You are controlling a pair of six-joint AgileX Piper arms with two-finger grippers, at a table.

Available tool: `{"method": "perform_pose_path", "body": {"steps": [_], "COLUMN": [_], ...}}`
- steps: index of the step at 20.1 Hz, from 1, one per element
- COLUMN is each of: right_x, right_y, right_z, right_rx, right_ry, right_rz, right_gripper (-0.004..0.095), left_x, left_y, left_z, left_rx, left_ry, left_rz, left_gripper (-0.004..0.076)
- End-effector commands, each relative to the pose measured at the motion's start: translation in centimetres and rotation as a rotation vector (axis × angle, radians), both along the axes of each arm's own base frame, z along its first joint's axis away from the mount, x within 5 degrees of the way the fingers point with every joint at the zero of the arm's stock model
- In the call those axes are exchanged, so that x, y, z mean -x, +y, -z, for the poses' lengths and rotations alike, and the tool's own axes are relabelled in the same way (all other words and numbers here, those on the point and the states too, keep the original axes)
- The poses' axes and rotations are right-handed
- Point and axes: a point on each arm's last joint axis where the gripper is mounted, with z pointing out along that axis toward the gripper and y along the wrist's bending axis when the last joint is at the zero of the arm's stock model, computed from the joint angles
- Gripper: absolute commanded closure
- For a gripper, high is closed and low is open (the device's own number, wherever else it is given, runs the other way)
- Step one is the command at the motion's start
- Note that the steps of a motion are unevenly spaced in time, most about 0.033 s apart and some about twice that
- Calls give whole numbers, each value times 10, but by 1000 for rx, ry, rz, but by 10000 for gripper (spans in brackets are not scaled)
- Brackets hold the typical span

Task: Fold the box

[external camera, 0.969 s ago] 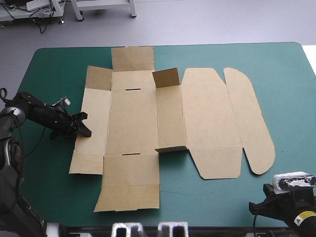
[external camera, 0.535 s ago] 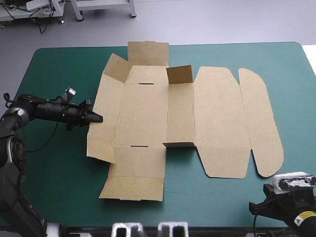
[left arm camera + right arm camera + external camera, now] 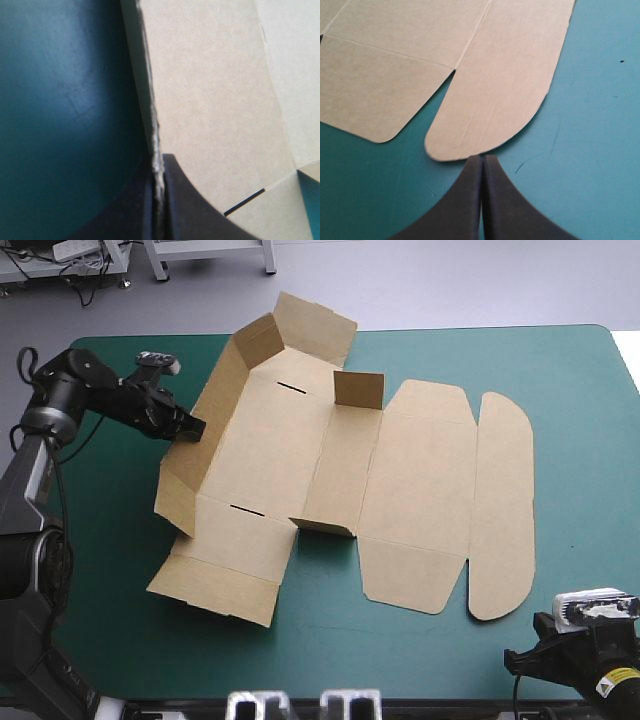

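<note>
Jaws of left gripper (image 3: 190, 427) grasp the box's (image 3: 420, 470) raised wall, right gripper (image 3: 483, 158) clenched just short of its rounded end, box lengthwise across teal-green cover (image 3: 110, 570).

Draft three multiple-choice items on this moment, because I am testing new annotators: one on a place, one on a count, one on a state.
1. Where is the right pincer?
A. Just off the lid flap's rounded end, over the cover
B. Over the box's middle
C. Beyond the box's far edge

2. How many pincers hold the box?
A. None
B. One
C. Two

3. How does the box's left wall stand?
A. Flat on the cover
B. Torn off
C. Raised off the cover

Key:
1 A: the right wrist view shows its shut tip above teal-green cover beside the rounded flap.
2 B: only the left pincer is shut on board.
3 C: the high view shows that wall tilted up.
</note>
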Motion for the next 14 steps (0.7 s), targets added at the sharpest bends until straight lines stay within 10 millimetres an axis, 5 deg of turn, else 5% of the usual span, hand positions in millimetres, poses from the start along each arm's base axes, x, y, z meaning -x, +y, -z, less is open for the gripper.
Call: {"method": "perform_pose_path", "body": {"steps": [1,6,14], "right_x": [-4,-4,-6], "right_y": [0,0,0], "right_z": [-12,-12,-12], "right_rx": [-7,-7,-5], "right_ry": [-66,-66,-60], "right_rz": [1,1,-1], "right_gripper": [925,925,925], "left_x": [17,20,20], "left_y": [-34,-75,-125], "left_z": [-52,-81,-99], "left_rx": [-209,-436,-506], "left_ry": [-144,-349,-677], "left_rz": [214,396,614], "left_gripper": [733,733,733]}}
